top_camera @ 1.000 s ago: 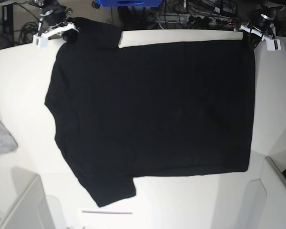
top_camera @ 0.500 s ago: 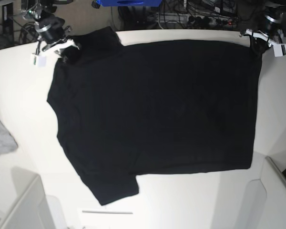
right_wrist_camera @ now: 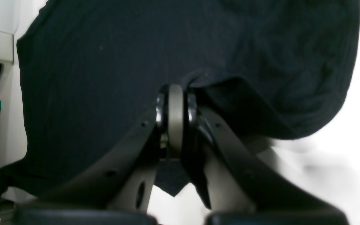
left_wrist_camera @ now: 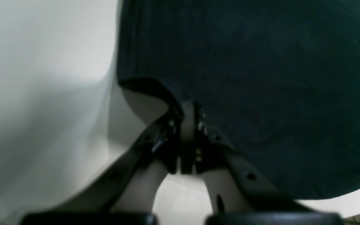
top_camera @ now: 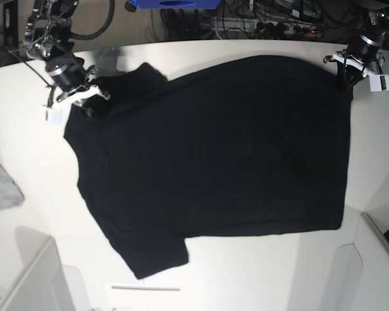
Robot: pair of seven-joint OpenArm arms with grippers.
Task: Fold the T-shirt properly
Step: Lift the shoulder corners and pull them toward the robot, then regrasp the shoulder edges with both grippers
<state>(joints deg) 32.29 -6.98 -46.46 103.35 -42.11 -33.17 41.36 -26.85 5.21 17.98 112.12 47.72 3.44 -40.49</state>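
Observation:
The black T-shirt (top_camera: 214, 142) lies spread on the white table (top_camera: 26, 129), plain side up, with no print showing. Its collar end is at the left and its hem at the right. My right gripper (top_camera: 83, 97) is shut on the far left shoulder by the sleeve. In the right wrist view the fingertips (right_wrist_camera: 175, 93) pinch a fold of the T-shirt (right_wrist_camera: 105, 62). My left gripper (top_camera: 350, 70) is shut on the far right hem corner. In the left wrist view the fingertips (left_wrist_camera: 187, 109) clamp the T-shirt (left_wrist_camera: 261, 78) at its edge.
A small grey cloth (top_camera: 0, 188) lies at the table's left edge. White bins stand at the near left (top_camera: 26, 278) and near right (top_camera: 369, 259). Cables and a blue box (top_camera: 175, 3) lie behind the table's far edge.
Both grippers have moved toward the near side, dragging the T-shirt's far edge with them. The right one moved farther, so the far edge now slants.

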